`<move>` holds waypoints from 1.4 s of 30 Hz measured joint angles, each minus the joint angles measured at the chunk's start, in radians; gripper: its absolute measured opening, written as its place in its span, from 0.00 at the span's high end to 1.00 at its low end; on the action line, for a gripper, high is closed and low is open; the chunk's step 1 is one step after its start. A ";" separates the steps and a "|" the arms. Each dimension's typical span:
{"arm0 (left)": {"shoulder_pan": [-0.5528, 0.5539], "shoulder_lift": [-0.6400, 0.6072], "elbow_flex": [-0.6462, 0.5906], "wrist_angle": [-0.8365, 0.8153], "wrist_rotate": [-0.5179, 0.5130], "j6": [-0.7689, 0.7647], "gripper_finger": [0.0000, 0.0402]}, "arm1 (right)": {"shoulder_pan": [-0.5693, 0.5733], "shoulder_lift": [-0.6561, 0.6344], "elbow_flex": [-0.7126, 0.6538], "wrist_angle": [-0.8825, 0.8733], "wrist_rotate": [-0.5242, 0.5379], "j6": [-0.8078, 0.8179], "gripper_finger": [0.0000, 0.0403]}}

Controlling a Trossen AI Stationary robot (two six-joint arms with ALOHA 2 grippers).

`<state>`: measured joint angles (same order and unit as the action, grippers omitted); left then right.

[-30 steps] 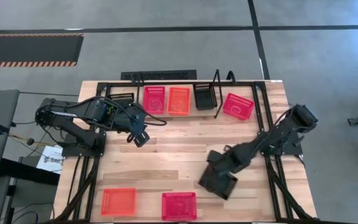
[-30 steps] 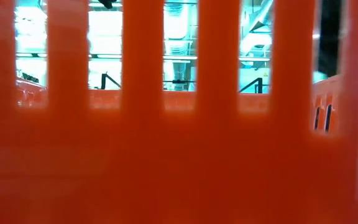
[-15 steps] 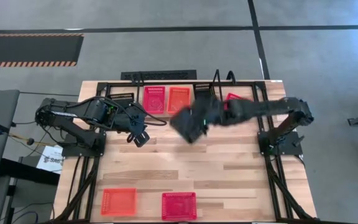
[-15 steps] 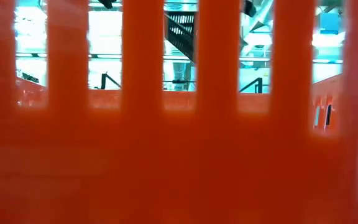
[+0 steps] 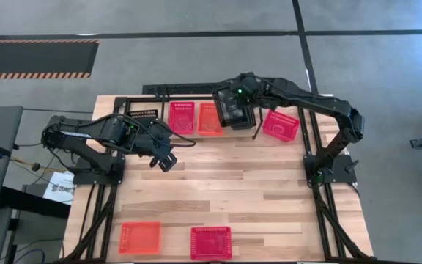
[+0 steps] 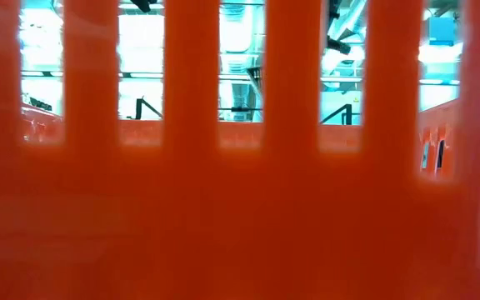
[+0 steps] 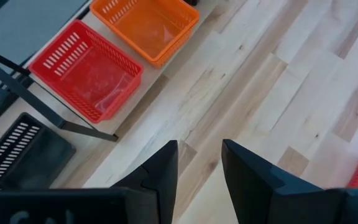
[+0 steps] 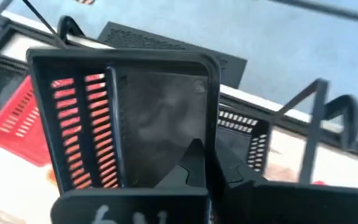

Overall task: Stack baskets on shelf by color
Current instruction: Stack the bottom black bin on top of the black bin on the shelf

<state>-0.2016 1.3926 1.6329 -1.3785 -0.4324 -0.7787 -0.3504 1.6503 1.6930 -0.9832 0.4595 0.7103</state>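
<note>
While the right tool (image 5: 234,111) is clamped on the black perforated plastic basket (image 8: 135,118), I'd square it over one of the shelf's 2 black baskets (image 8: 244,140) before lowering.

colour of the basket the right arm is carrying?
Black, slotted walls; the right end effector is shut on its wall. Clearest in the right wrist view.

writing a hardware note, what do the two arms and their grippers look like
Both arms are dark, jointed and slim, each rising from a black base at a table edge. The left arm carries loose black cables along its links, ending in the left gripper with two flat, black, wedge-shaped fingers. The right arm shows a small green light near its wrist; the right gripper has matching matte black fingers.
</note>
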 joint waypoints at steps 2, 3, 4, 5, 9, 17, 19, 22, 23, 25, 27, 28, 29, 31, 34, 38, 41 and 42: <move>0.000 0.000 0.000 -0.002 0.000 0.020 0.72 | -0.028 0.006 -0.021 0.007 -0.038 0.015 0.99; 0.000 0.000 0.000 -0.002 -0.001 0.032 0.72 | -0.041 0.008 -0.033 0.002 -0.047 0.016 0.99; 0.000 0.000 0.000 -0.002 -0.001 0.042 0.72 | -0.050 0.008 -0.048 -0.010 -0.051 0.016 0.99; 0.000 0.000 0.000 -0.002 -0.001 0.053 0.72 | -0.055 0.008 -0.058 -0.008 -0.051 0.016 0.99; 0.000 0.000 0.000 -0.002 0.000 0.092 0.72 | -0.087 0.006 -0.081 -0.020 -0.052 0.018 0.99; 0.000 0.000 0.000 -0.002 0.000 0.118 0.72 | -0.117 0.007 -0.080 -0.007 -0.043 -0.067 0.99; 0.000 0.000 0.000 -0.002 0.000 0.115 0.72 | -0.122 0.007 -0.080 -0.008 -0.042 -0.100 0.99; 0.000 0.000 0.000 -0.002 0.000 0.105 0.72 | -0.130 0.007 -0.080 -0.008 -0.041 -0.141 0.99; 0.000 0.000 0.000 -0.002 0.000 0.104 0.72 | -0.130 0.007 -0.080 -0.009 -0.039 -0.148 0.99; 0.000 0.000 0.000 -0.002 -0.001 0.091 0.72 | -0.130 0.007 -0.080 -0.011 -0.038 -0.159 0.99; 0.000 0.000 0.000 -0.002 -0.001 0.077 0.72 | -0.130 0.007 -0.081 -0.010 -0.031 -0.159 0.99; 0.000 0.000 0.000 -0.002 -0.001 0.070 0.72 | -0.128 0.006 -0.089 -0.003 -0.025 -0.159 0.99; 0.000 0.000 0.000 -0.002 -0.001 0.061 0.72 | -0.125 0.006 -0.101 -0.004 -0.017 -0.152 0.99; 0.000 0.000 0.000 -0.002 -0.002 0.039 0.72 | -0.121 0.007 -0.124 -0.019 -0.012 -0.130 0.99; 0.000 0.000 0.000 -0.001 -0.030 0.015 0.72 | -0.114 0.007 -0.167 0.007 -0.012 -0.114 0.99; 0.000 0.000 0.000 -0.001 -0.037 0.007 0.72 | -0.105 0.007 -0.209 0.023 -0.012 -0.085 0.99; 0.000 0.000 0.000 -0.001 -0.036 0.006 0.72 | -0.104 0.007 -0.221 0.039 -0.013 -0.075 0.99; 0.000 0.000 0.000 -0.001 -0.036 0.005 0.72 | -0.101 0.007 -0.225 0.046 -0.013 -0.068 0.99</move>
<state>-0.2012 1.3922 1.6329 -1.3792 -0.4683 -0.7734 -0.4514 1.6573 1.4677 -0.9375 0.4465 0.6425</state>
